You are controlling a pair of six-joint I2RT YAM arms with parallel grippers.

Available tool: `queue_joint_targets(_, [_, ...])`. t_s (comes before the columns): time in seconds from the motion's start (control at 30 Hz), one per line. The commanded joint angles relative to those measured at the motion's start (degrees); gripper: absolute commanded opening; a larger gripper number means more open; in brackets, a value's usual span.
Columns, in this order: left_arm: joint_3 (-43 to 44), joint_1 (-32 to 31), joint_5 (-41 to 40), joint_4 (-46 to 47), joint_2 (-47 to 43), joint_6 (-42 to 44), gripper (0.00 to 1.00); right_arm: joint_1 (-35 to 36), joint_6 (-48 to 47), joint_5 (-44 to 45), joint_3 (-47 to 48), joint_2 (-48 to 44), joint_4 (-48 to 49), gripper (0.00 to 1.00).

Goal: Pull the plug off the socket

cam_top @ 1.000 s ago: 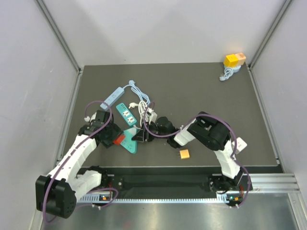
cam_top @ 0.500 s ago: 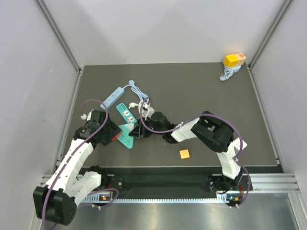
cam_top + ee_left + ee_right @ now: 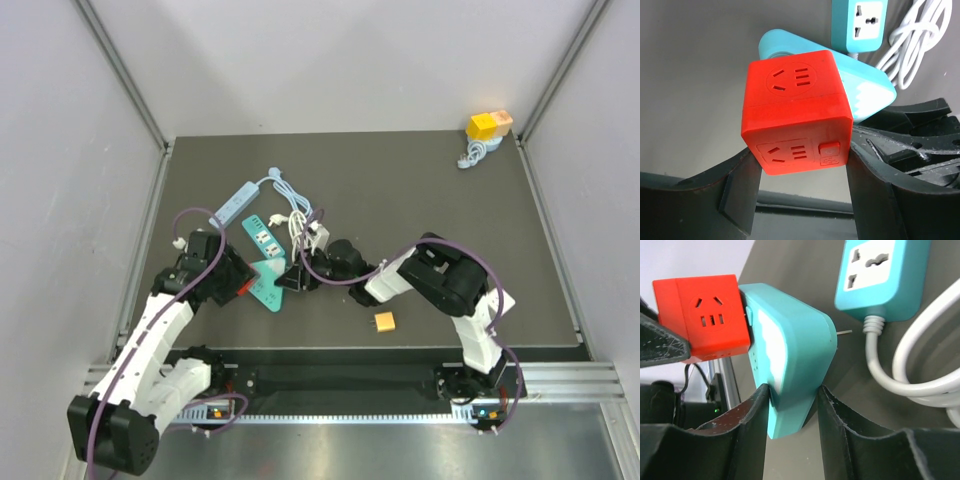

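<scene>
A red cube socket sits flush against a teal plug block; no gap shows between them. My left gripper is shut on the red cube, with its fingers on the cube's two sides. My right gripper is shut on the teal block, with the red cube at the block's left end. A bare metal prong sticks out of the block's far side. In the top view the left gripper and right gripper face each other across the red cube and teal block.
A teal power strip with coiled white cable lies just behind the grippers. A light blue strip lies farther back left. A small orange block lies near the front edge. A yellow-orange cube sits at the back right corner.
Both grippers, holding the red cube and teal block, rose a little. The two pieces stay together.
</scene>
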Motion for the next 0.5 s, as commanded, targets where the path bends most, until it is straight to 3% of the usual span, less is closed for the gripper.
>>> queue_joint_targets(0.0, [1.23, -1.18, 7.36, 1.41, -2.46, 2.26, 0.00, 0.01, -3.35, -5.28, -1.47, 1.08, 5.33, 0.35])
queue_joint_targets(0.03, [1.32, -1.18, 7.26, 0.71, -2.73, 2.78, 0.00, 0.01, -2.56, -6.08, -1.38, 1.43, 6.32, 0.40])
queue_joint_targets(0.33, [-0.61, -1.18, 10.25, 1.40, -3.79, 2.53, 0.00, -0.17, 1.58, -10.83, 0.11, 5.73, 14.85, 0.57])
queue_joint_targets(0.47, [-1.05, -1.18, 11.30, 1.49, -3.87, 2.17, 0.00, -0.08, 1.57, -10.66, 1.16, 6.52, 13.97, 0.54])
